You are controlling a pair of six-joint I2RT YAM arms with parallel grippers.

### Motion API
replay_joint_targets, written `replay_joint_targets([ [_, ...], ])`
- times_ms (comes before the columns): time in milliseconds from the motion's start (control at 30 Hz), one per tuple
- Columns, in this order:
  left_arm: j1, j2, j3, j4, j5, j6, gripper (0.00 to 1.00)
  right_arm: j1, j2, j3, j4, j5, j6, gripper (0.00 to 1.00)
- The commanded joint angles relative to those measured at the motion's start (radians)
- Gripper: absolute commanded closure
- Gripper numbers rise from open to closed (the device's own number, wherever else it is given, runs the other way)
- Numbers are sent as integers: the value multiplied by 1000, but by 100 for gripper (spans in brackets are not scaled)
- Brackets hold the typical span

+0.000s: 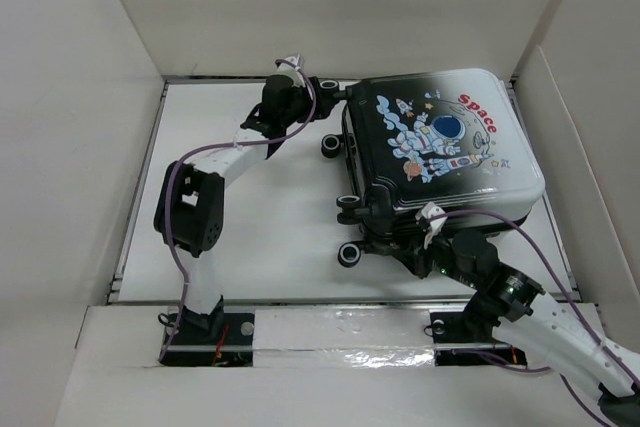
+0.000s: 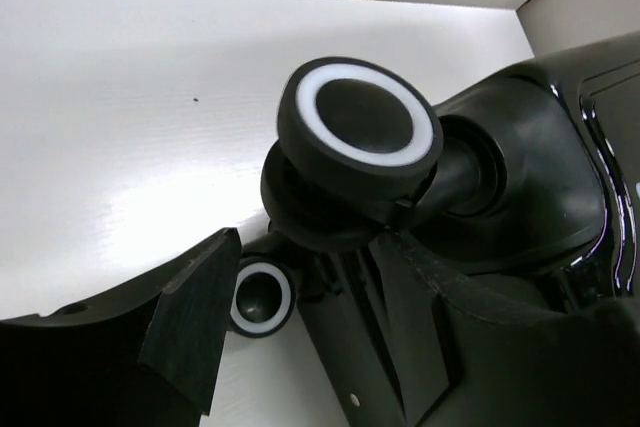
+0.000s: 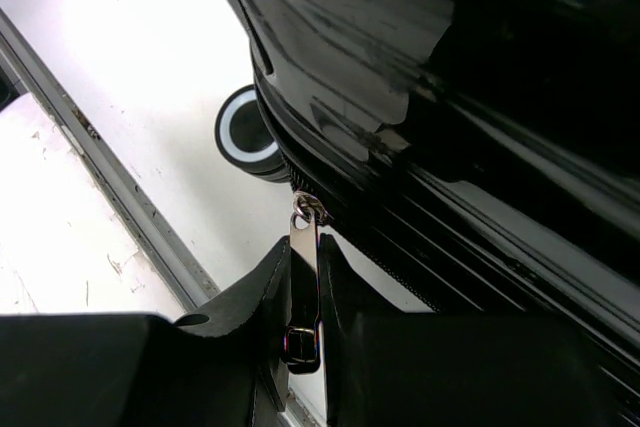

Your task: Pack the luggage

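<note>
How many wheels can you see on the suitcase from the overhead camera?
4, all on the left side of the suitcase: two at the far corner and two at the near corner.

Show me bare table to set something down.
Bare table lies between the left arm, the wheels of the luggage and the near rail. The right is crowded: the luggage fills that side, the right gripper pinching its zipper pull at the near edge.

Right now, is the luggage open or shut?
Shut: the luggage lies with both shells together; the right gripper pinches the zipper pull at the seam. Zip extent: cannot tell.
</note>
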Motion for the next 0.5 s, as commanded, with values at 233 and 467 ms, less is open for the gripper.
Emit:
replay_joint_targets([
  [233,15,109,200,-7,120,100,40,-1,26,58,135,-31,-4,100],
  [467,15,124,217,39,150,119,41,-1,26,55,141,-37,-5,100],
])
